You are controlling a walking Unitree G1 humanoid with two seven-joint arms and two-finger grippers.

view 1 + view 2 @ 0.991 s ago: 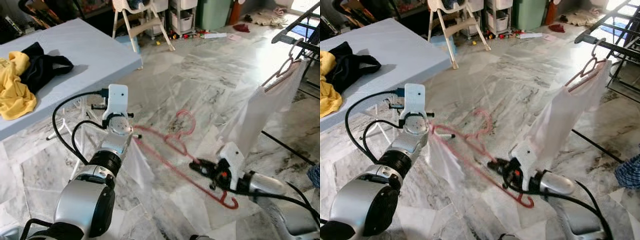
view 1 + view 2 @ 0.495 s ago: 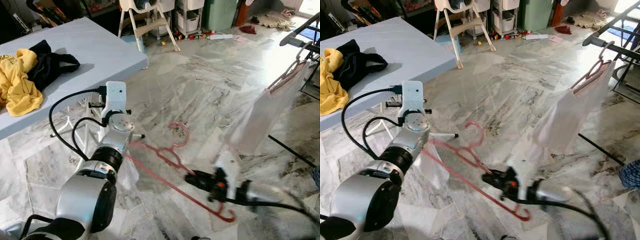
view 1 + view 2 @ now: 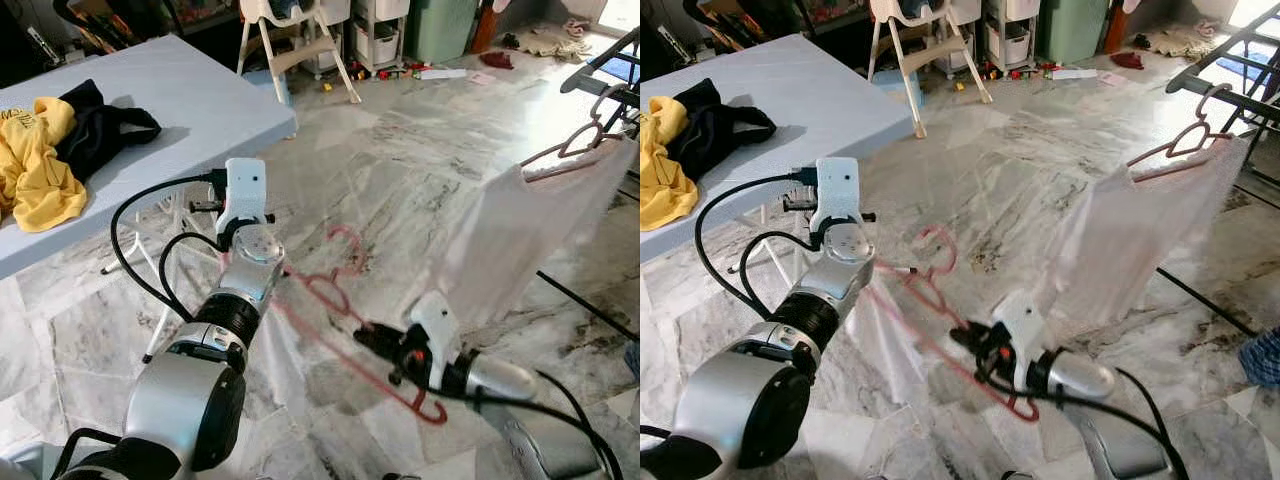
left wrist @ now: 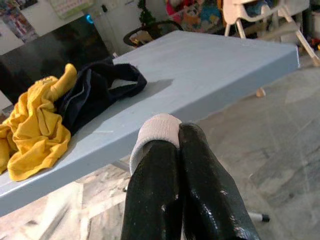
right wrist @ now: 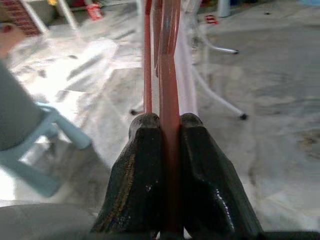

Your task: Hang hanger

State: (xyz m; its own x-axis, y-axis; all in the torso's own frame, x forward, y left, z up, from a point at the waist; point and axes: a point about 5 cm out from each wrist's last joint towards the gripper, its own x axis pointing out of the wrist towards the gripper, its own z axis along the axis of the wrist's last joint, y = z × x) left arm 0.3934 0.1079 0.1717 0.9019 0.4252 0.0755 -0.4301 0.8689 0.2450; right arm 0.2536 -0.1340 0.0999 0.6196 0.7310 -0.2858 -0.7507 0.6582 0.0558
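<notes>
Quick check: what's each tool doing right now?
Left tool: shut, pinching the white fabric.
Right tool: shut on the red hanger.

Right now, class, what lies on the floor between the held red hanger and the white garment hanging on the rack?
In the left eye view, bare marble floor separates the red hanger from the white garment.

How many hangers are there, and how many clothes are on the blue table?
Red hangers: 2, one held by the right tool, one hanging on the rack with a white garment.
Clothes on the blue table: 2, one yellow, one black.
Total: 4
</notes>
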